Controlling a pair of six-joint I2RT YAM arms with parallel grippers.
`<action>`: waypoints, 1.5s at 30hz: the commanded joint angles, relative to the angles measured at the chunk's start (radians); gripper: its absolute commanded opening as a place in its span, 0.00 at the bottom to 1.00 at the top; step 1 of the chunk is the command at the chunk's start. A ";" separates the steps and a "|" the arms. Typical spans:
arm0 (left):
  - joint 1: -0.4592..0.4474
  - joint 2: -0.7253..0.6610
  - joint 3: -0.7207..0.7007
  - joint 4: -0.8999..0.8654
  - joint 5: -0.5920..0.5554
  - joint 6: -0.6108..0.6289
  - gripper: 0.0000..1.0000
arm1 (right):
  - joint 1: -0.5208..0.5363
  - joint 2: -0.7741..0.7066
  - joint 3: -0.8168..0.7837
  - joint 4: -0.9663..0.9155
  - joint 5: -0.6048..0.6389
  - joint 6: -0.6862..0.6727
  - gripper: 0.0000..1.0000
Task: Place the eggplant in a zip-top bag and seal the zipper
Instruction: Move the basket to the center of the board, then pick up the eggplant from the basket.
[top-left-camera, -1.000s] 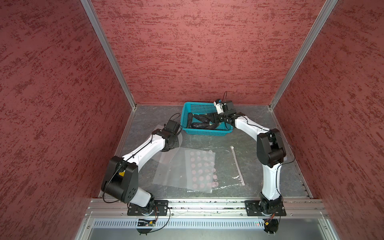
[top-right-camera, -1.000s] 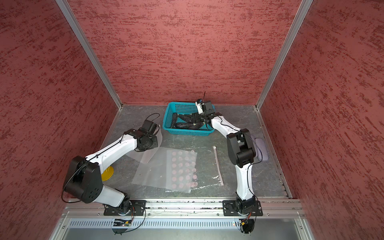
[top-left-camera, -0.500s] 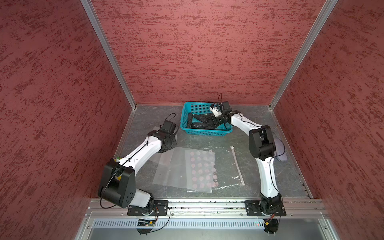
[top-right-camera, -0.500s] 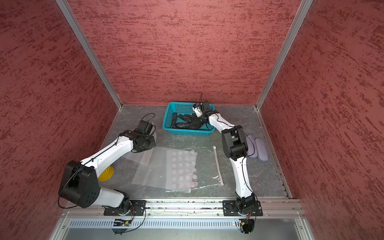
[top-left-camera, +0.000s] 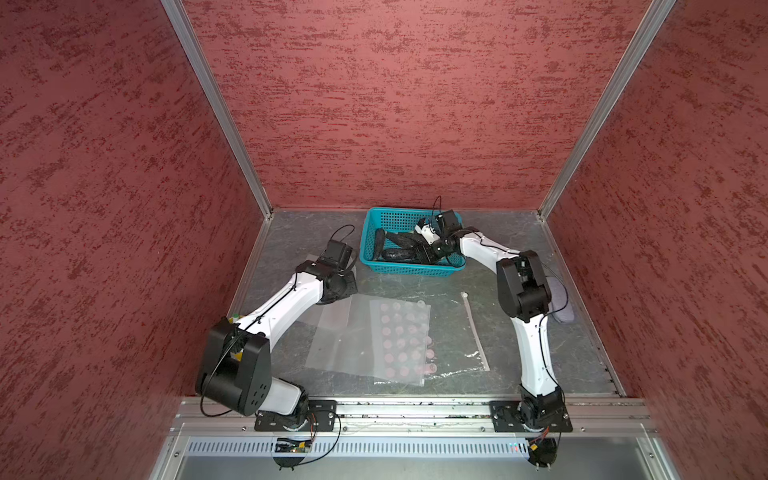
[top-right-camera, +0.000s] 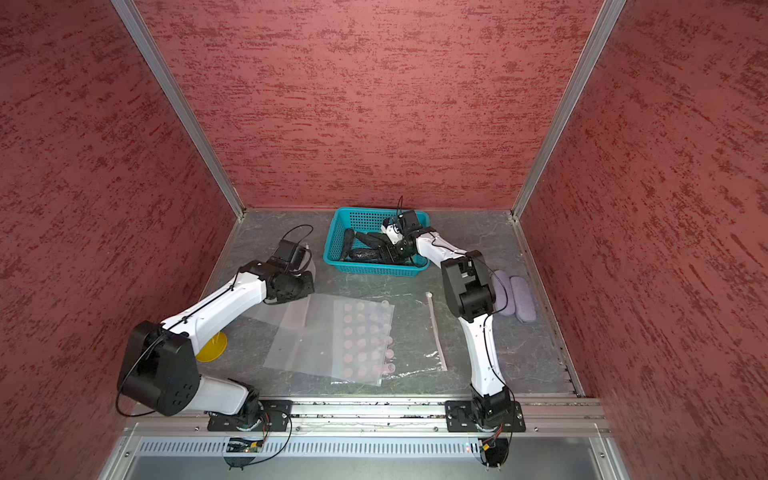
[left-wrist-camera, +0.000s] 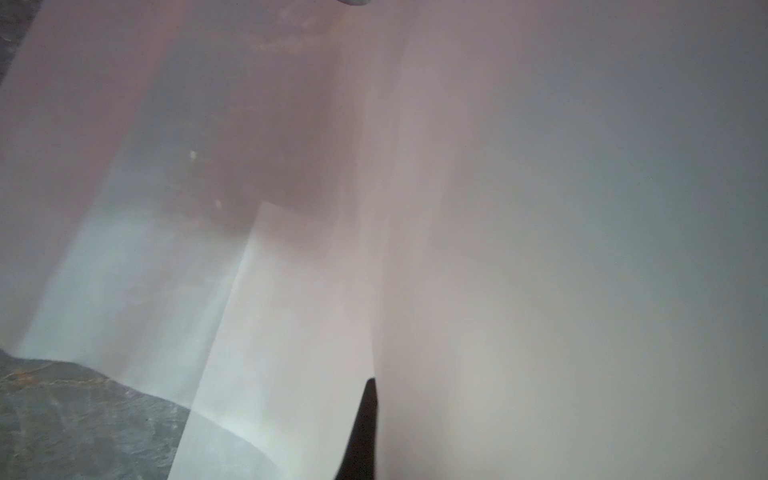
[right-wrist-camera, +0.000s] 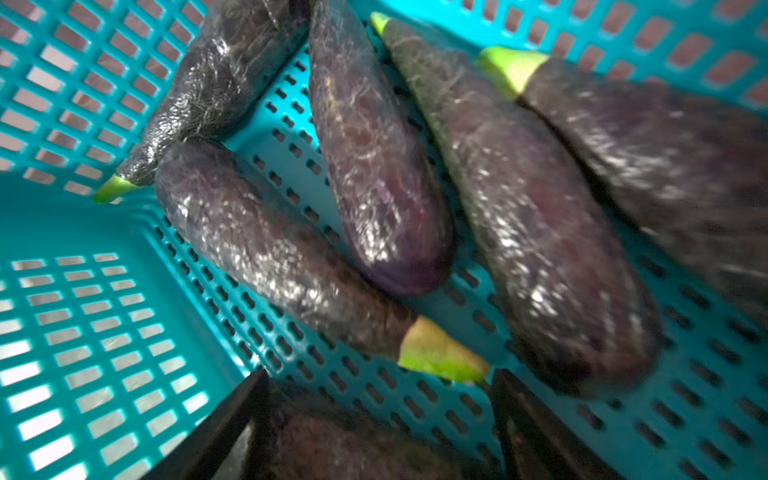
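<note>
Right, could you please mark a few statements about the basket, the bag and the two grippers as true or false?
1. The teal basket holds several eggplants. True.
2. An eggplant lies inside the zip-top bag. False: the bag lies flat on the table with no eggplant in it.
3. The right gripper is down in the basket with its jaws open. True.
4. The left gripper is wide open above the basket. False: it is shut, pinching a corner of the zip-top bag.
5. A yellow disc lies on the table beside the left arm. True.
</note>
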 joint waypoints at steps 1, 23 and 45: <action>-0.002 -0.018 -0.014 0.047 0.057 0.040 0.00 | 0.017 -0.034 -0.023 -0.046 -0.078 0.005 0.82; -0.013 -0.006 -0.030 0.067 0.077 0.023 0.00 | 0.029 0.108 0.221 -0.136 -0.094 -0.089 0.82; -0.017 -0.023 -0.065 0.084 0.079 0.017 0.00 | 0.069 0.224 0.311 -0.267 -0.212 -0.184 0.77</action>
